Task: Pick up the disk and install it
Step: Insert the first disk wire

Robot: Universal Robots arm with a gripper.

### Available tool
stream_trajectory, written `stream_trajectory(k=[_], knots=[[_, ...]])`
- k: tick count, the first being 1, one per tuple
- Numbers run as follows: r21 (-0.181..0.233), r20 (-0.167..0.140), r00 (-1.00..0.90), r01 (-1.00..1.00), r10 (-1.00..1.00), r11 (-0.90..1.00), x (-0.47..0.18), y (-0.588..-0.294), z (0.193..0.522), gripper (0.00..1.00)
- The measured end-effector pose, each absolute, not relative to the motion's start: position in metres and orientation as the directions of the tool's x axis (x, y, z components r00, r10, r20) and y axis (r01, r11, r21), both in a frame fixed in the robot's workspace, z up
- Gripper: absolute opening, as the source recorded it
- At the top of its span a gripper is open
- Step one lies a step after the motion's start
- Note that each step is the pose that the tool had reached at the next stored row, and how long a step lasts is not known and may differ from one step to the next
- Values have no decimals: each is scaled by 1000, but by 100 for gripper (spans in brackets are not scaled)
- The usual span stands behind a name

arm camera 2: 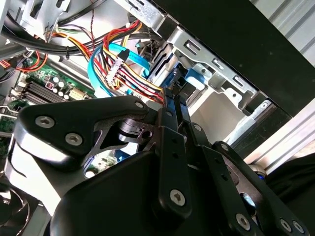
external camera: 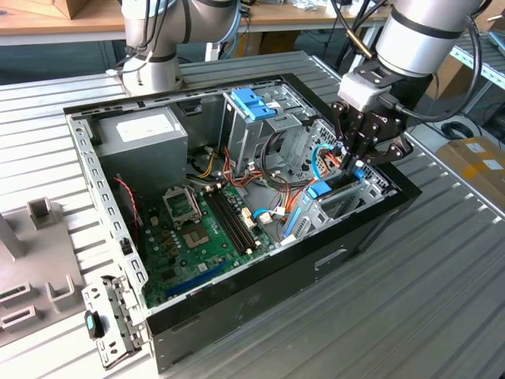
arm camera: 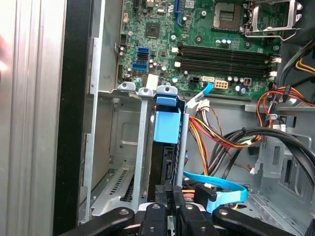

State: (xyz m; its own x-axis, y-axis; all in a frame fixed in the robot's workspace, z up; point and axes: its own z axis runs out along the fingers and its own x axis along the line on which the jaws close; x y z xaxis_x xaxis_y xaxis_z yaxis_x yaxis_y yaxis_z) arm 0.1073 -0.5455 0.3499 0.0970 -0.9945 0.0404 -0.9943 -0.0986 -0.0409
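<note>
Gripper (external camera: 353,162): black, two-fingered, hung over the corner of the open case (external camera: 371,229) at the exterior view's right. In both wrist views its fingers (arm camera: 170,199) stood pressed close together, the jaws narrow, nipping the upper edge of the disk.

Disk (arm camera: 166,160): dark, standing on edge in a slot of the metal bay (arm camera: 123,142), blue rail (arm camera: 166,123) along its side; most of its body already down between the bay's walls. In the exterior view, a blue piece (external camera: 319,189) showed just below the gripper. In the second wrist view, the disk's blue end (arm camera 2: 189,81) appeared beyond the fingertips.

Case: black tower lying on its side, lid off, on a ribbed metal table (external camera: 442,284).

Motherboard (external camera: 197,237): green, on the case floor, with black memory slots (arm camera: 224,54) and a bare processor socket (arm camera: 231,12).

Power supply (external camera: 146,138): grey box, white label, in the far corner at the exterior view's left.

Drive cage (external camera: 256,110): metal, blue handle, near the middle rear.

Cables: red, yellow and orange bundle (arm camera 2: 130,73) and a flat blue ribbon (arm camera: 216,187), just beside the bay.

Bracket (external camera: 106,324): loose metal part on the table outside the case, near corner.
</note>
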Motion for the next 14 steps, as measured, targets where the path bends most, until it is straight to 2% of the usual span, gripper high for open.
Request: stream_trajectory(k=[14], knots=[[-41,41,74,-996,-996,-76,107,-547,348,16]])
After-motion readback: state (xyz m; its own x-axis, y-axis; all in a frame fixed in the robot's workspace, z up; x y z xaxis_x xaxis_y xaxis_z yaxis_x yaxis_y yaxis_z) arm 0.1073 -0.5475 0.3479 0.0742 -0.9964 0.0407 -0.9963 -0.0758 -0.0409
